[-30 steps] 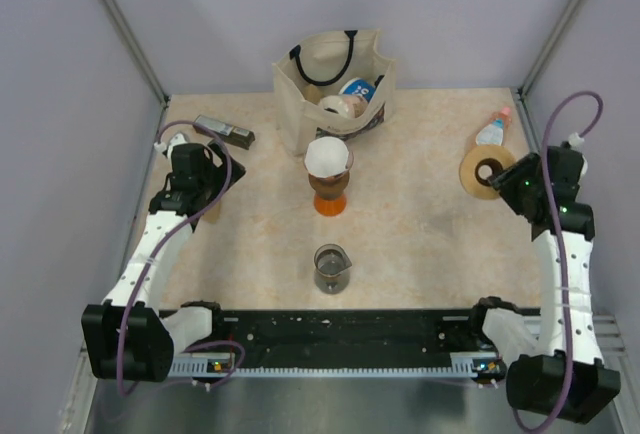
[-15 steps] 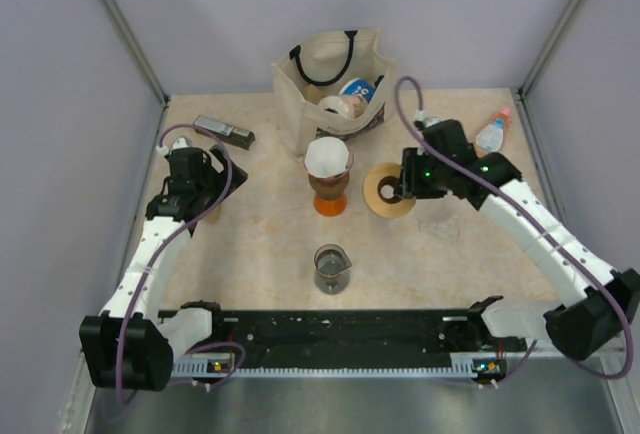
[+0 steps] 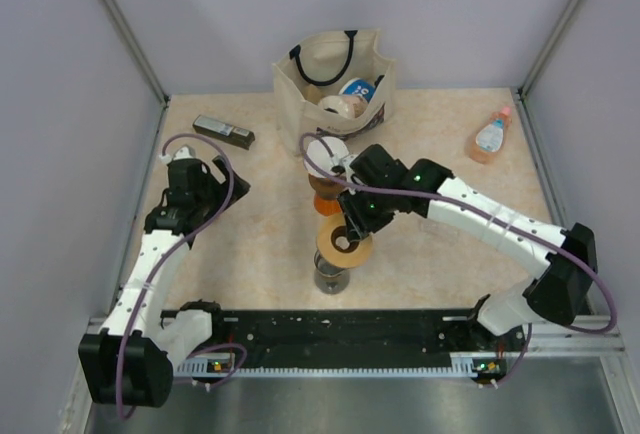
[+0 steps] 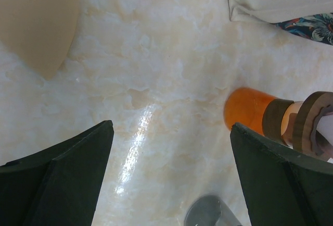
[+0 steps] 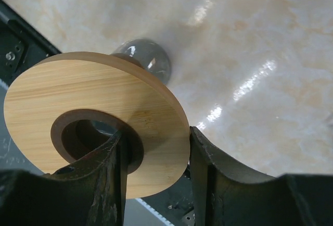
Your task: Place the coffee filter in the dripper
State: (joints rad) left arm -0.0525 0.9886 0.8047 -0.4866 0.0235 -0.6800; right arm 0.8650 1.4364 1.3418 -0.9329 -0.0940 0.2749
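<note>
Overhead, a beige marbled counter [image 3: 440, 244] is shown between pale walls, with two white arms mounted at its near edge. The right arm is stretched leftward across the middle of the counter, while the left arm is bent along the left side.

A cream tote bag [image 3: 335, 79] with black handles is set at the back centre and is packed with small items. Just in front of it, the dripper [image 3: 320, 183] is perched on a stand with an orange base [image 4: 247, 109]. The white coffee filter [image 3: 320, 157] is seated in the dripper's mouth, spread open as a cone. The stand is partly hidden by the right wrist.

A tan wooden ring [image 5: 78, 88] is clamped in the right gripper [image 5: 155, 150]. In the wrist view, one finger is passed through the ring's centre hole and the other is pressed against its outer edge. The ring is held roughly level, just in front of the stand and directly above a glass beaker [image 3: 332, 276] standing near the front edge. Whether ring and beaker touch cannot be told.

The left gripper [image 4: 171, 127] is pointed down at bare counter, with its fingers spread wide and nothing between them.

A small orange-tinted bottle [image 3: 490, 137] is placed near the back right corner. A dark flat bar [image 3: 223, 131] is laid near the back left.
</note>
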